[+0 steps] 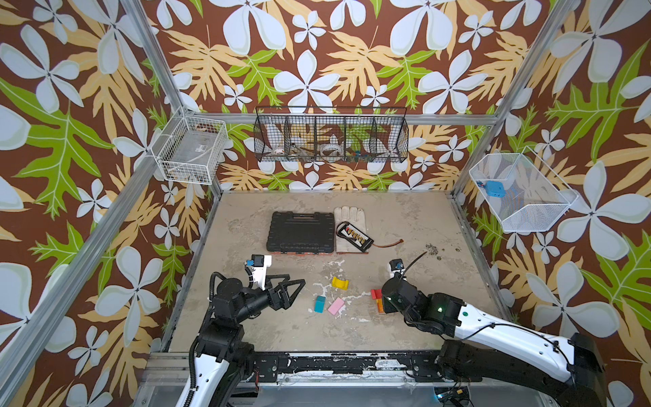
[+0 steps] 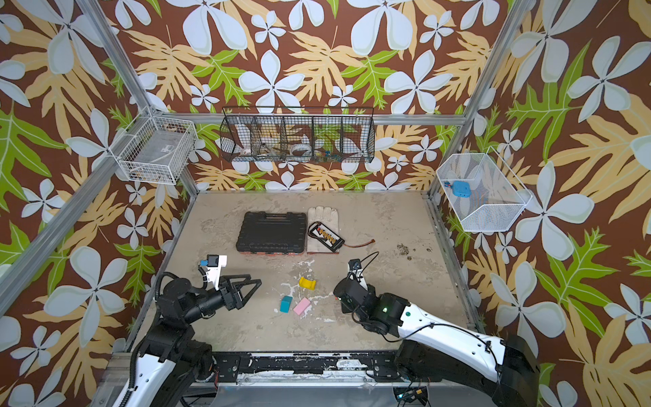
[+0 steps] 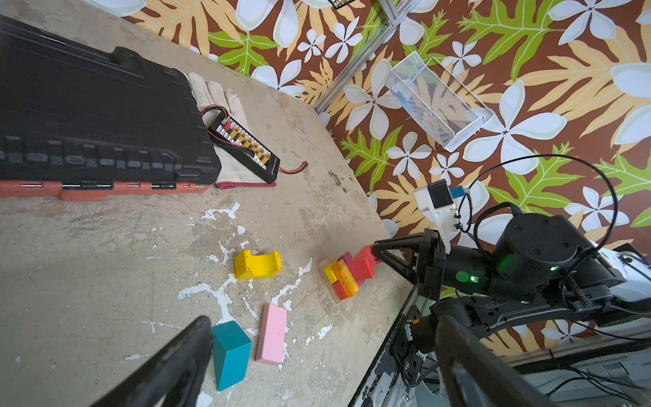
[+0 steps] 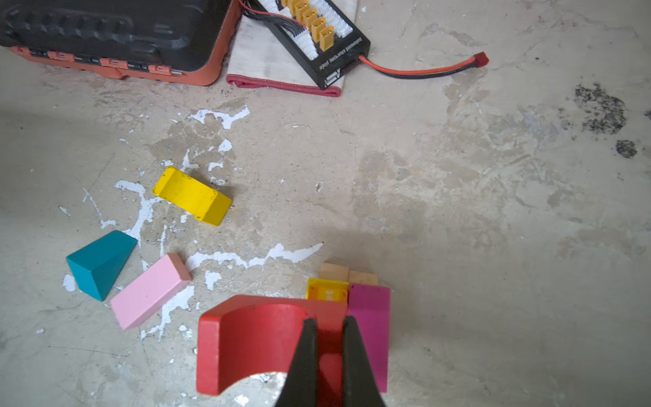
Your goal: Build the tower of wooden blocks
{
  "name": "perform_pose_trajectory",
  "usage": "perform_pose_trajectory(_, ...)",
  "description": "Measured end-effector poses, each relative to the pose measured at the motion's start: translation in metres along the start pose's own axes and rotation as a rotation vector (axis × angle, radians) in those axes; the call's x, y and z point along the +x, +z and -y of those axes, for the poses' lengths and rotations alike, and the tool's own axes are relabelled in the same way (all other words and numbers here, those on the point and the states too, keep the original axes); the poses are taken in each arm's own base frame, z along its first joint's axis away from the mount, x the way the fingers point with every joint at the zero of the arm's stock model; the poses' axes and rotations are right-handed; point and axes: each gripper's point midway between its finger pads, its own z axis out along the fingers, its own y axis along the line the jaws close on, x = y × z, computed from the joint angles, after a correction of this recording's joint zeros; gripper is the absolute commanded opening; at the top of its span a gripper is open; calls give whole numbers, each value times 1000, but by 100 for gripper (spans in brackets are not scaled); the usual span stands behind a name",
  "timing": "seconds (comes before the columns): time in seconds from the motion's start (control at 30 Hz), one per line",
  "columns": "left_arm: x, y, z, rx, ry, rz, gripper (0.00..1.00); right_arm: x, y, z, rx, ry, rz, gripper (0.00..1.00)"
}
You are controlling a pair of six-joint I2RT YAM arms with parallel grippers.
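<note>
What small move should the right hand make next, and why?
Probably ease the red arch straight down onto the tower, then release. The right hand is shut on one end of the arch, which hangs over the stacked blocks. Whether it rests on them yet cannot be told, so a slow descent seems safest.

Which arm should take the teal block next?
Left. The left gripper is open and close to the teal block, facing it. The right gripper is shut on the red arch at the tower, farther from the teal block.
</note>
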Motion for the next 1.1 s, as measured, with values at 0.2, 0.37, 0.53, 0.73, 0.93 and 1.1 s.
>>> perform_pose_trajectory(0.2,0,0,0,2,0,-1,100,13,7,21,36,45,-33,0)
perform_pose_trajectory(0.37,0,0,1,4,3,2,100,19,12,24,43,48,-60,0)
perform_pose_trajectory(0.53,-1,0,1,5,4,3,100,20,14,25,48,58,-72,0)
perform_pose_trajectory(0.73,0,0,1,4,3,2,100,21,16,25,49,57,-80,0)
perform_pose_trajectory(0.93,0,0,1,4,3,2,100,23,20,29,65,58,-93,0)
perform_pose_trajectory(1.1,0,0,1,4,3,2,100,24,26,32,73,76,-105,0)
